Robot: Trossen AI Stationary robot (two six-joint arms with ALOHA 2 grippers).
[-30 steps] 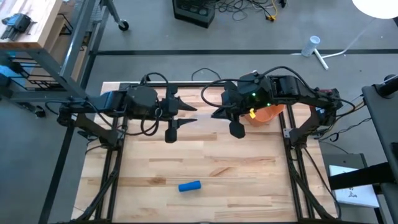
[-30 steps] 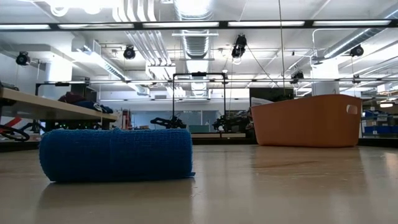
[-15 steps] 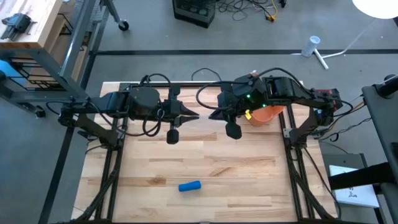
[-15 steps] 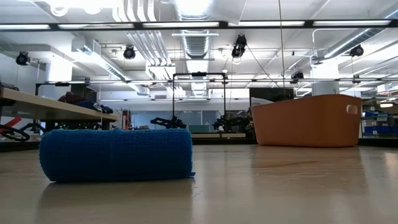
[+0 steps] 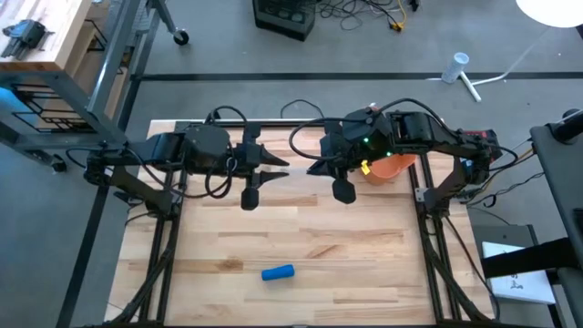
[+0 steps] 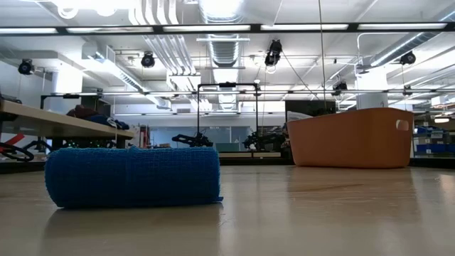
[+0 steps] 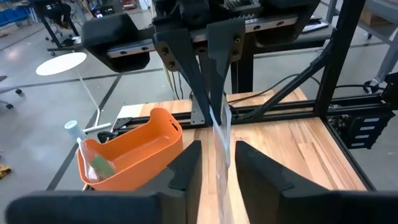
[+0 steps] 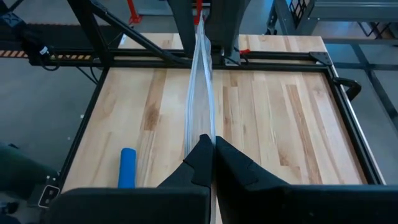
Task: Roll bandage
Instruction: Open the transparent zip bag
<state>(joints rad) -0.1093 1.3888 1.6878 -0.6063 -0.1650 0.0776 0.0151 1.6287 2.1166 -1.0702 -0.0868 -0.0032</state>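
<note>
— Left gripper (image 5: 284, 162): how does it stand?

— It hangs over the far part of the table (image 5: 364, 264), pointing across at the right gripper (image 5: 314, 167), the two tips near each other. In its own wrist view its two dark fingers (image 7: 189, 163) are parted, with a visible gap between them.

— Anything in that gap?

— A thin clear strip (image 7: 221, 130) runs through it, from the left gripper's fingers up to the other arm's. The strip passes between the fingers, but I cannot tell whether either finger touches it.

— And the right gripper?

— Its fingers are pressed together on the same clear strip. In the right wrist view the tips meet at one point, and the strip stretches straight from there toward the left arm.

— Where is the bandage?

— The bandage (image 5: 278, 272), blue and already wound into a tight roll, lies on its side near the front edge of the table, well apart from both grippers. No finger touches it. The low view shows it resting flat on the wood, its woven surface facing the camera, with a small loose edge at the bottom of one end.

— What else is on the table?

— An orange bin (image 5: 393, 167) at the far right, partly under the right arm. The left wrist view shows something green inside it.
</note>
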